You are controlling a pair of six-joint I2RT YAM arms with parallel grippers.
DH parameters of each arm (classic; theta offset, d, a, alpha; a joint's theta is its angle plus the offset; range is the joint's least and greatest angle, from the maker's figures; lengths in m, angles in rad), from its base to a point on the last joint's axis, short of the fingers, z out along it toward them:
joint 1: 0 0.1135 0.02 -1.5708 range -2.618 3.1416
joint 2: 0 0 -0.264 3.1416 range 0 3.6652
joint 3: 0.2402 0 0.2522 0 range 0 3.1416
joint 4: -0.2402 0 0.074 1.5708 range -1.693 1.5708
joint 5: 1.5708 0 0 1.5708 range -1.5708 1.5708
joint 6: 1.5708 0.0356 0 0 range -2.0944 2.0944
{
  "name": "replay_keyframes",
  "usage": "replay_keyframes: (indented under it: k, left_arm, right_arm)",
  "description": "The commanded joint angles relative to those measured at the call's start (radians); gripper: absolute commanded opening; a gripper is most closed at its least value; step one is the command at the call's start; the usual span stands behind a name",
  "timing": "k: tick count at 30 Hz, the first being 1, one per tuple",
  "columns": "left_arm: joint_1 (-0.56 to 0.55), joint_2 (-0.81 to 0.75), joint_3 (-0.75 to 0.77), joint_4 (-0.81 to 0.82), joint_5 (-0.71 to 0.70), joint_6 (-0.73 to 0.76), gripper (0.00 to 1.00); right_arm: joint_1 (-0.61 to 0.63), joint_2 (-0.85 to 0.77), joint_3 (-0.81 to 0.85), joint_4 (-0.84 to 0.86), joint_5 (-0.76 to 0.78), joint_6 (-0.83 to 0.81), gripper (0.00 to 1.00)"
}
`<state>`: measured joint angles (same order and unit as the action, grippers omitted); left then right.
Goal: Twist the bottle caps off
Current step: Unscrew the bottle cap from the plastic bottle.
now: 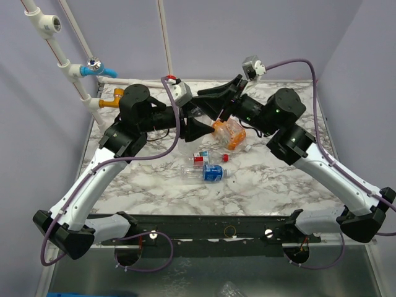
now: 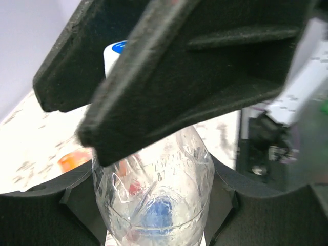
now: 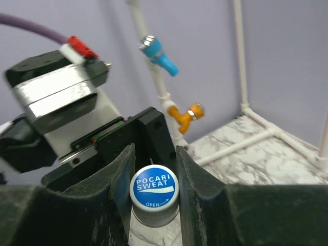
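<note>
Up at the back of the bench (image 1: 278, 179), the two arms met in the middle. The left tool (image 2: 154, 192) was clamped on a clear bottle (image 2: 164, 169), with one black finger (image 2: 46, 215) on each side of it. The bottle was held up off the bench. Its skin looked crinkly and see-through.

The right tool (image 3: 155, 179) came in from the other side. It was closed tight on the blue-and-white cap (image 3: 154, 190), which sat on top of the clear bottle. The words on the cap said POCARI SWEAT and OPEN. One finger (image 3: 123, 174) of the right tool pressed on each side of the cap. In the left wrist view, the right tool covered most of the cap, so only a small bit of white and blue showed.

Three other bottles lay on the bench, near the two tools. The orange bottle (image 1: 229, 133) was fat and lay on its side just below the right tool. The red-labelled bottle (image 1: 199, 159) lay a little nearer to the arm bases. The blue-labelled bottle (image 1: 207, 173) lay on its side just beside it. A small red cap (image 1: 224, 157) sat on the end of the red-labelled bottle, between the orange bottle and the blue-labelled bottle.

At the far left stood white pipes with a blue tap (image 1: 93, 68) and an orange tap (image 1: 111, 99).
</note>
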<state>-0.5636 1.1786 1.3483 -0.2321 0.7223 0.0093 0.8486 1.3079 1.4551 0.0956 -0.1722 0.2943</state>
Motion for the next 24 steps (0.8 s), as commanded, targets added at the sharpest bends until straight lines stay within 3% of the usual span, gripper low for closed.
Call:
replay_keyframes:
  k: [1, 6, 12, 17, 21, 23, 24]
  left_arm:
    - [-0.006, 0.001, 0.084, 0.046, 0.320, -0.170, 0.00]
    - [-0.011, 0.012, 0.156, 0.083, 0.535, -0.277, 0.00]
    - [-0.037, 0.020, 0.222, 0.086, 0.688, -0.349, 0.00]
    - [-0.047, 0.013, 0.218, 0.087, 0.705, -0.361, 0.00]
    - [-0.048, 0.006, 0.209, 0.090, 0.697, -0.349, 0.00]
    - [-0.048, -0.002, 0.196, 0.092, 0.660, -0.323, 0.00]
    - [-0.047, -0.006, 0.189, 0.092, 0.633, -0.304, 0.00]
  right_arm:
    - [0.001, -0.076, -0.040, 0.137, -0.360, 0.013, 0.00]
    - [-0.014, -0.090, -0.049, 0.287, -0.734, 0.127, 0.01]
    - [-0.027, -0.028, -0.008, 0.579, -1.121, 0.394, 0.01]
    - [-0.032, -0.013, 0.010, 0.572, -1.161, 0.406, 0.00]
    - [-0.037, -0.036, 0.017, 0.422, -1.078, 0.271, 0.00]
    - [-0.039, -0.064, 0.035, 0.250, -0.897, 0.146, 0.28]
    - [-0.040, -0.081, 0.041, 0.191, -0.791, 0.100, 0.55]
